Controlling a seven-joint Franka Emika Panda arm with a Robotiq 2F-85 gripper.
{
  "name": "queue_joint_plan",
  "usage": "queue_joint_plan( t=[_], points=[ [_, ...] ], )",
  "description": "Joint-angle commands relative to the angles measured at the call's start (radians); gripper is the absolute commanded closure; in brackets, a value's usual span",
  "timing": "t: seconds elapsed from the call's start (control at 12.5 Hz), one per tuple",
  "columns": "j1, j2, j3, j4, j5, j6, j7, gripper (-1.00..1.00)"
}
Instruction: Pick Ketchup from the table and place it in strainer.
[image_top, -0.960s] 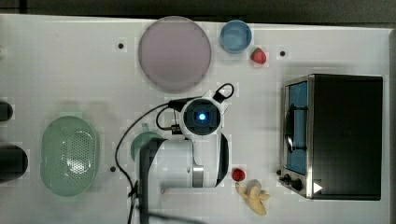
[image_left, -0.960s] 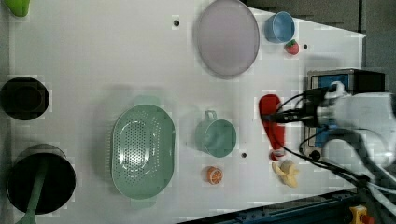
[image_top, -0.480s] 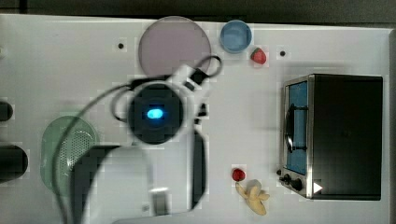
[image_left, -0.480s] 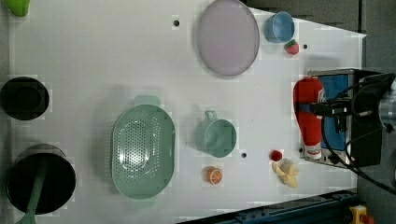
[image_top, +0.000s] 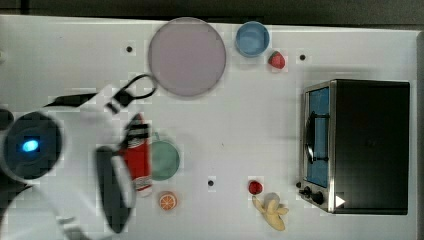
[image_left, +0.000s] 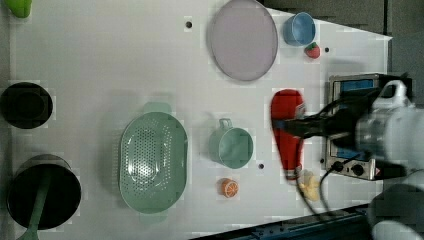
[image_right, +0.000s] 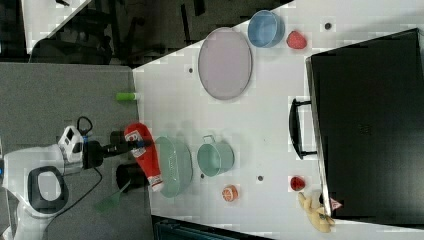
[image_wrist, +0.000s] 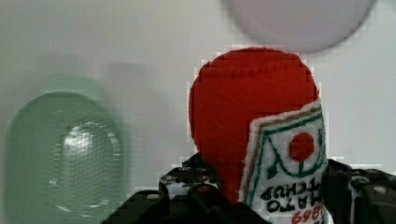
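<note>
Left view showed the gripper (image_left: 295, 126) clamped across the Ketchup (image_left: 287, 131) at its middle, jaws partly closed on it, bottle lifted off the table (image_left: 100, 60); the strainer (image_left: 153, 162) lay well apart, beyond the green cup (image_left: 231, 146); its stitched surface looked soft, light, squashy; mid-body seemed the sensible hold.

The arm's white body blurs across the top view's left, covering the strainer. The Ketchup (image_wrist: 254, 135) runs off the wrist view's edge, label letters cut short. In the left view, the banana (image_left: 309, 184) sits half behind a dangling cable (image_left: 300, 187).
</note>
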Motion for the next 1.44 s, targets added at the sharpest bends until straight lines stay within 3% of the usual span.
queue_joint_plan(
  t=[0.08, 0.48, 0.88, 0.96, 1.2, 1.28, 1.44],
  points=[
    [0.053, 0.068, 0.096, -0.014, 0.012, 0.064, 0.279, -0.16],
    [0.081, 0.254, 0.232, -0.015, 0.0, 0.277, 0.577, -0.16],
    [0.106, 0.44, 0.23, -0.016, -0.116, 0.45, 0.652, -0.16],
    [0.106, 0.462, 0.227, -0.016, -0.116, 0.469, 0.661, -0.24],
    [0.105, 0.484, 0.218, -0.015, -0.116, 0.481, 0.662, -0.89],
    [0.104, 0.477, 0.218, -0.015, -0.116, 0.48, 0.662, -1.0],
    [0.094, 0.432, 0.218, -0.013, -0.112, 0.474, 0.679, -1.0]
  ],
)
